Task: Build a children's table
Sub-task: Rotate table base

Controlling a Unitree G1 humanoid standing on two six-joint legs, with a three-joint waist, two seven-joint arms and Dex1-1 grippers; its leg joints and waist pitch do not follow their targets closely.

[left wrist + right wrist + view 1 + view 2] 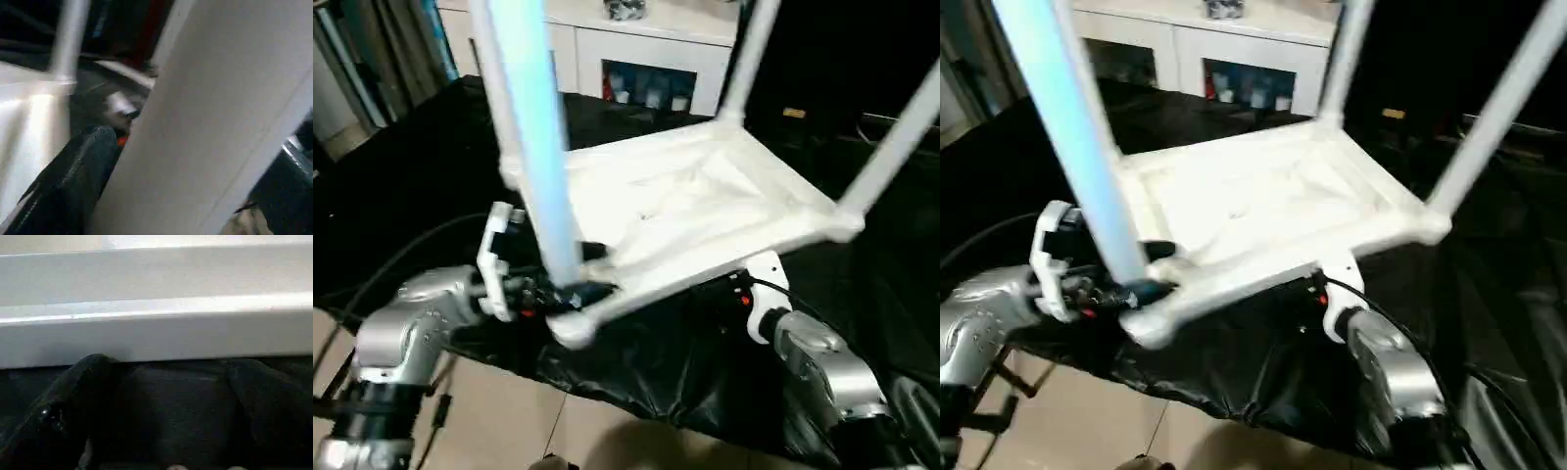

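The white tabletop (705,196) lies upside down on the black-covered surface, ribbed underside up and tilted. Its white legs stand up from the corner sockets: the near-left leg (533,127), a far leg (749,54) and a right leg (896,142). My left gripper (563,289) is open around the near-left leg just above its socket. In the left wrist view that leg (205,122) runs between the two black fingers (73,181). My right gripper (744,284) is tucked under the tabletop's near edge (156,338), close to the right corner.
A black cloth (401,196) covers the work surface and hangs over its near edge. Beige floor (509,411) shows below. A white glass-doored cabinet (646,49) stands behind. Cables trail from my left forearm (401,333).
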